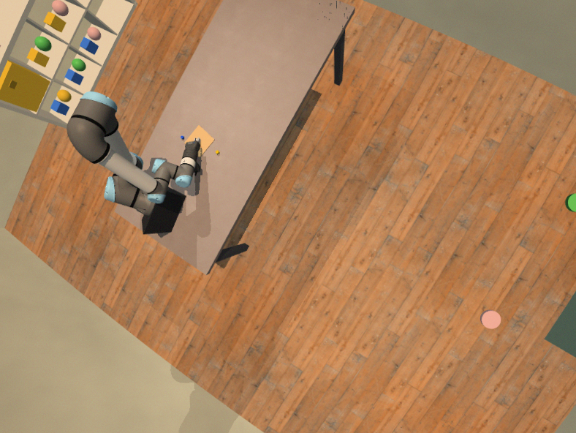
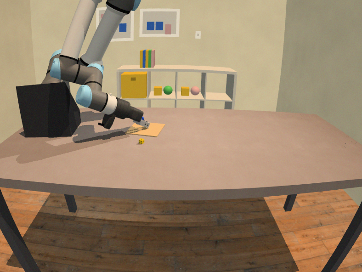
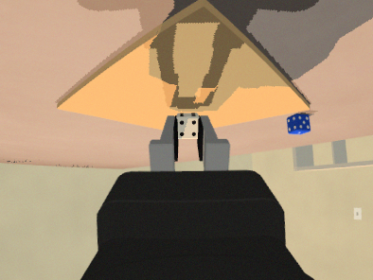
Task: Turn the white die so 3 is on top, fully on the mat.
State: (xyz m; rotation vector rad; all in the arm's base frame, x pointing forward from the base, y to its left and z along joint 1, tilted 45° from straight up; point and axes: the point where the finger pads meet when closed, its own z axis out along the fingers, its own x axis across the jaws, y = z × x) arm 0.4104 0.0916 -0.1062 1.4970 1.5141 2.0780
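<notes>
Four black pips face the wrist view on the white die (image 3: 187, 128), which the hand (image 1: 197, 139) (image 2: 145, 124) (image 3: 187, 129) grips between its two fingers, tilted with it over the mat (image 1: 207, 139) (image 2: 157, 128) (image 3: 118, 90). From the exterior side, nearest comes the yellow die (image 1: 217, 152) (image 2: 141, 141), resting on the bench (image 1: 251, 69) (image 2: 204, 152) (image 3: 38, 61) just in front of the mat, then the mat itself with the hand above it, and past the hand the blue die (image 1: 182, 137) (image 2: 142, 118) (image 3: 298, 123), mostly hidden there but plainly off the mat in the top view.
</notes>
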